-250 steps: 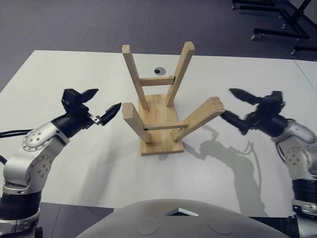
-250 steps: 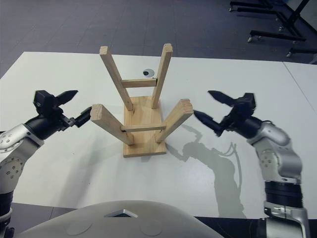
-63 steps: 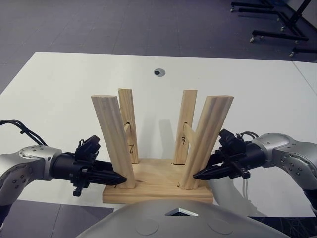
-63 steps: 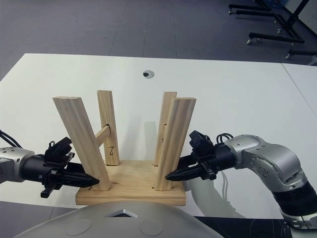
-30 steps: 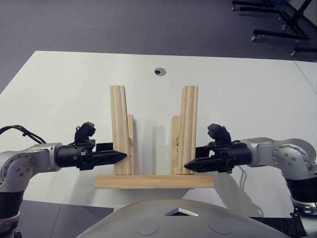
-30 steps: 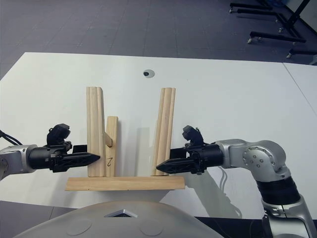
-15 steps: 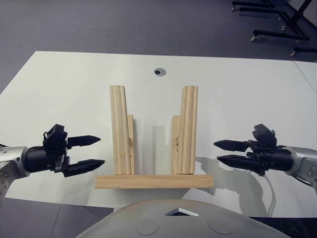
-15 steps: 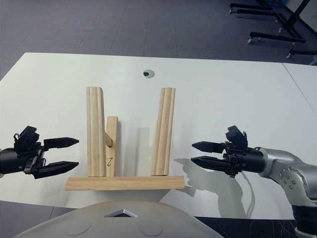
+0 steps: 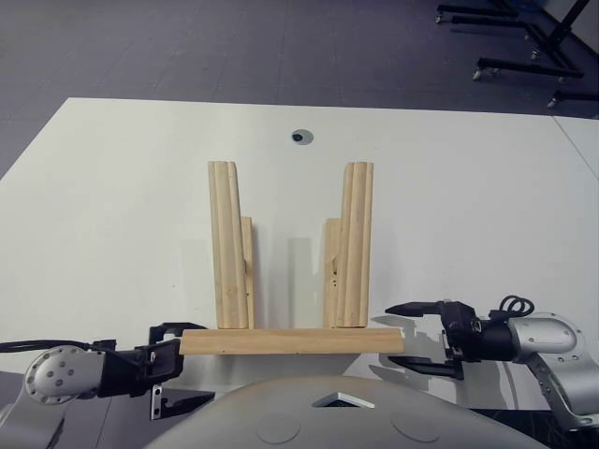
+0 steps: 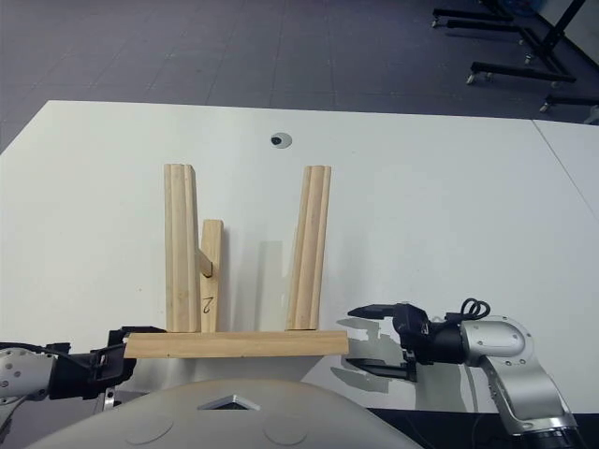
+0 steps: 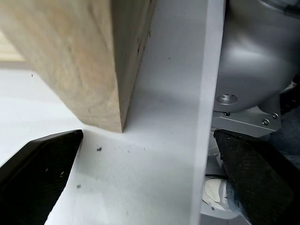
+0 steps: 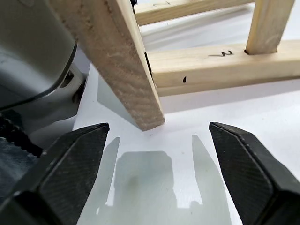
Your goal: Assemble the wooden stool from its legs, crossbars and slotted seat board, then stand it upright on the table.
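Stool (image 9: 290,271) lay sideways, seat board (image 9: 290,341) at table's (image 9: 112,187) 6 o'clock edge, legs (image 9: 225,243) toward 12. Left gripper (image 11: 147,150) gaped wide, right gripper (image 10: 352,339) partly open at board ends. Righting step, likely: next, clamp and tip upright

Your left gripper (image 11: 147,133) sits low at 7 o'clock, fingers spread wide, pointing toward 3 o'clock. Your right gripper (image 9: 391,334), at 4 o'clock, faces it with fingers less widely parted.
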You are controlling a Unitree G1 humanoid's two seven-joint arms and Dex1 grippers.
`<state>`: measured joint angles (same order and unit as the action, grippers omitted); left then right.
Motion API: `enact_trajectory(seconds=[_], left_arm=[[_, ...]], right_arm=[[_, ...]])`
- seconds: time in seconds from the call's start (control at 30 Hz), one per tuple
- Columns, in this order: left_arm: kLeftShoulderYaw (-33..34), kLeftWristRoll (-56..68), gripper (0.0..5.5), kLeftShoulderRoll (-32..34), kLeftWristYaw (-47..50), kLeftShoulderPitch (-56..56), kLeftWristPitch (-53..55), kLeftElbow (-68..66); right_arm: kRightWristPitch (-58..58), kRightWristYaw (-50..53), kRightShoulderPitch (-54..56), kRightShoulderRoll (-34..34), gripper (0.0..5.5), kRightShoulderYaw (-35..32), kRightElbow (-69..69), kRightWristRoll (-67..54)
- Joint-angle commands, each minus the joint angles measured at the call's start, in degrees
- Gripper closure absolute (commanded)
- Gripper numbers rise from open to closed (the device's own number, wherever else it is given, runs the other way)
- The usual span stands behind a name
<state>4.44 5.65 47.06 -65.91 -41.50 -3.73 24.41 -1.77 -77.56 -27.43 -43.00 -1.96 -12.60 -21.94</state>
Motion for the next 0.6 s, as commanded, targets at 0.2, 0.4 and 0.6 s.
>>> enact_trajectory(seconds=[0.2,0.4,0.6], left_arm=[[-2.7,1.8,0.37,-0.2,2.4,3.8,0.2,-3.1],[-4.9,3.6,1.40,0.9,0.8,4.7,1.1,-4.0],[-5.9,3.5,2.36,2.2,0.1,6.4,-0.4,-6.5]], right_arm=[[-1.1,2.3,0.7,1.8,1.55,4.9,0.7,1.2],[-2.1,4.5,1.8,3.6,2.54,7.8,2.0,2.0],[-3.2,5.7,1.2,3.8,3.71,9.8,2.2,2.8]])
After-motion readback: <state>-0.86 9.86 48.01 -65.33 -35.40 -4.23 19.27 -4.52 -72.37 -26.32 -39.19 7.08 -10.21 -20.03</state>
